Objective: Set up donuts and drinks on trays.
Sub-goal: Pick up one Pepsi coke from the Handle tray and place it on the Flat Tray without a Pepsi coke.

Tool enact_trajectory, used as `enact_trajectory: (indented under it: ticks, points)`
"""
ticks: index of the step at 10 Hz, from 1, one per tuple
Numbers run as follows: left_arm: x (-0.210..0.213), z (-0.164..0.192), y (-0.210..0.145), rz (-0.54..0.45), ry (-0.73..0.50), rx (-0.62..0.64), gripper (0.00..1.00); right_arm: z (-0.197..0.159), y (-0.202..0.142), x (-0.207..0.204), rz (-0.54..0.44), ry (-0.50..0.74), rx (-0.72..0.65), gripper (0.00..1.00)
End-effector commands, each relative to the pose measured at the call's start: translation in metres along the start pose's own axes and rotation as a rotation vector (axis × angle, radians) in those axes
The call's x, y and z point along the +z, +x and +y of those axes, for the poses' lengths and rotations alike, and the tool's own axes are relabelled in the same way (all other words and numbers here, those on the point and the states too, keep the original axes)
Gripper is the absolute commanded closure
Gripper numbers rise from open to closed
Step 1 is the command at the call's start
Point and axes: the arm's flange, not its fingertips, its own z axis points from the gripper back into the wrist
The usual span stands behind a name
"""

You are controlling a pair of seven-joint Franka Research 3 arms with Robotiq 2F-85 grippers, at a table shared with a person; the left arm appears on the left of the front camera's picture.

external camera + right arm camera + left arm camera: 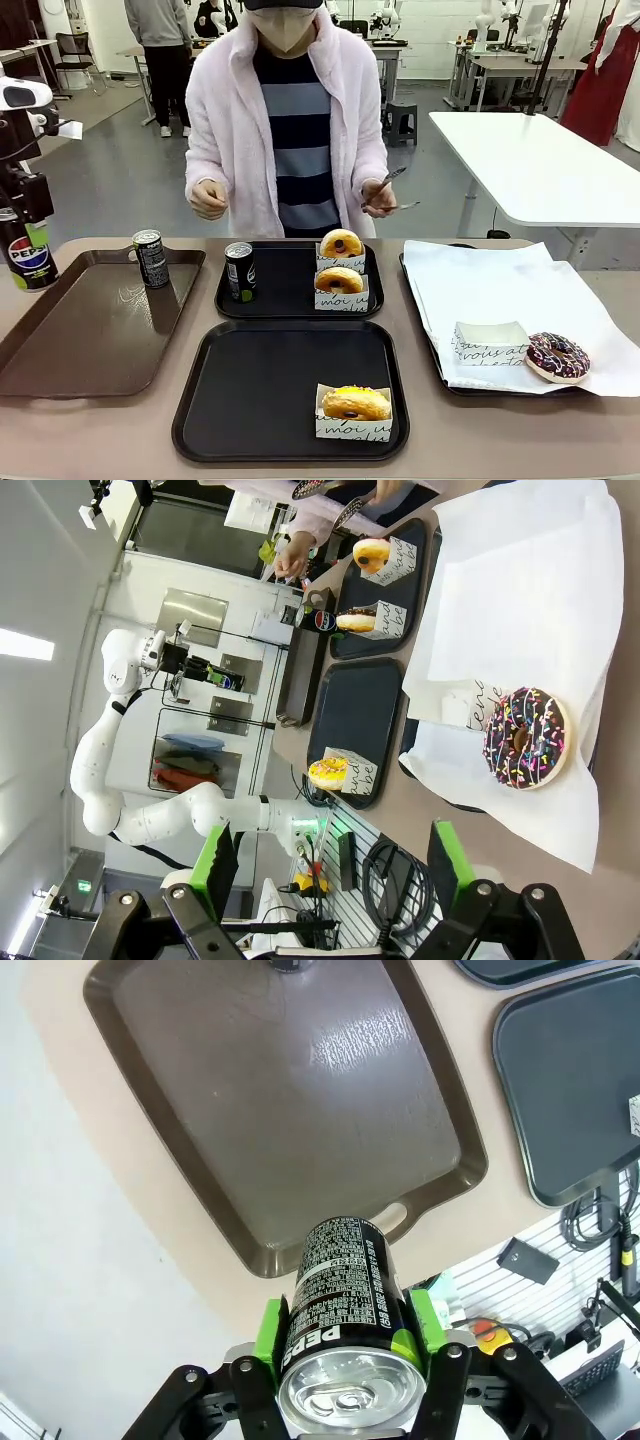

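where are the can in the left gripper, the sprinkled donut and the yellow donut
held can [340,1285], left wrist view, on its printed side
chocolate-sprinkled donut [573,361], front view, icing right of the hole
yellow-iced donut [355,403], front view, middle of its top

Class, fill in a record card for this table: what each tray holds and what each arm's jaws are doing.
Brown tray: one soda can
Far black tray: one drink can, two sleeved donuts
Near black tray: one yellow-iced donut
Paper-lined tray: sprinkled donut, empty sleeve
Left jaws: shut on a Pepsi can
Right jaws: open, empty
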Motion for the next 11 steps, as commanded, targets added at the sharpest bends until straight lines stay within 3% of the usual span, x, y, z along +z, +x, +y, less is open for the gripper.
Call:
enact_trajectory:
  ticks: [1,4,7,11]
  points:
    - [0.000,-0.001,-0.002,0.000,0.000,0.000,0.41,0.000,0.001,0.002,-0.007,0.013,0.015,0.00]
    - [-0.006,-0.077,0.008,-0.144,-0.059,-0.151,0.41,0.000,0.001,0.002,-0.007,0.013,0.015,0.00]
    - [-0.018,-0.158,0.005,-0.172,-0.033,-0.329,0.41,0.000,0.001,0.002,-0.007,0.013,0.015,0.00]
    - [-0.048,-0.232,0.011,-0.169,-0.031,-0.502,0.41,0.000,0.001,0.002,-0.007,0.013,0.015,0.00]
